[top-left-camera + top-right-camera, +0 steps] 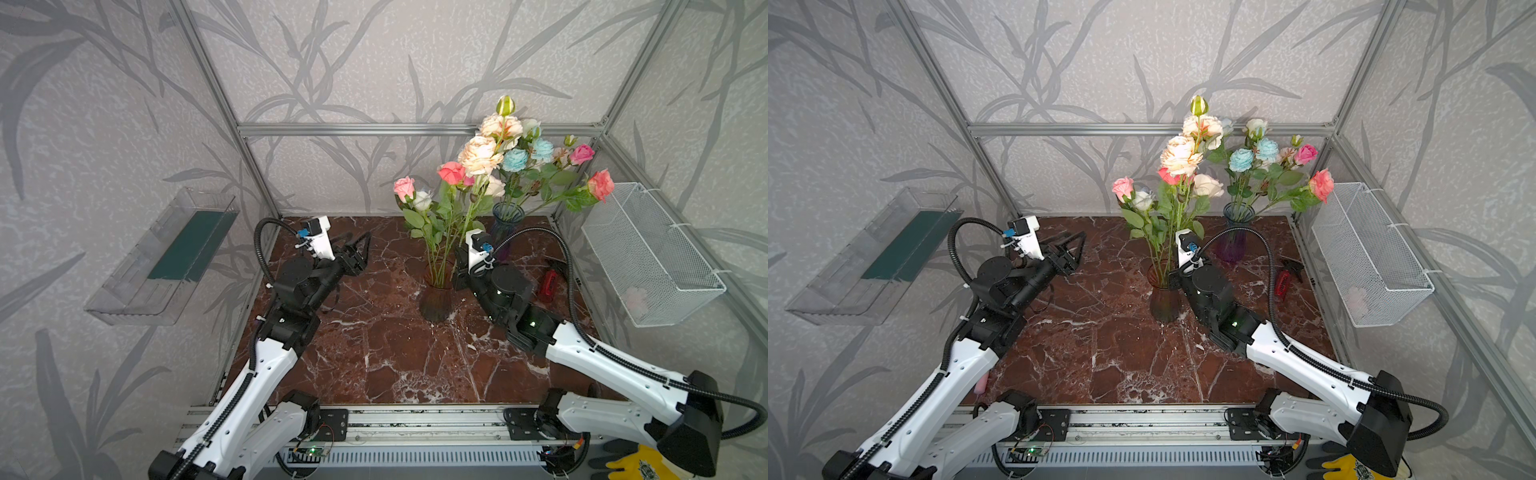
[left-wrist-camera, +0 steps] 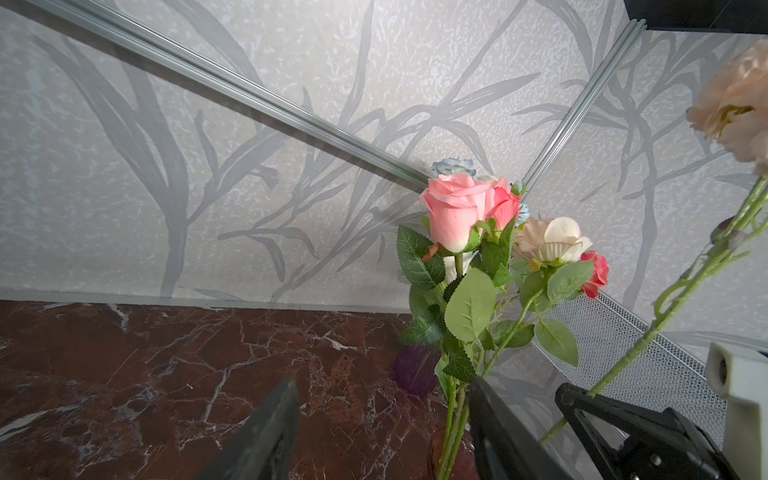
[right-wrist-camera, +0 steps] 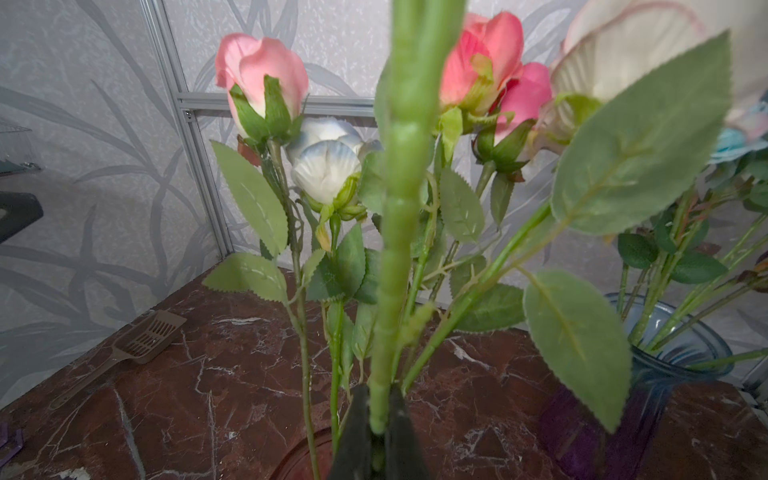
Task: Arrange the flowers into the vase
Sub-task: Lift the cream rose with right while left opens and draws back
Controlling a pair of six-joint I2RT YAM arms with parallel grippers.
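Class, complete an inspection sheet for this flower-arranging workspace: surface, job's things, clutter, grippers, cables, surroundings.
Surface: brown marbled tabletop, white veins.
Job's things: flowers standing in a brown vase and a blue vase.
Clutter: red spray bottle lying on the right; brown scoop.
Grippers: left gripper open, empty; right gripper shut on a green stem at the brown vase.
Cables: black conduit loops at each wrist.
Surroundings: leaf-patterned walls, clear tray, white mesh basket.
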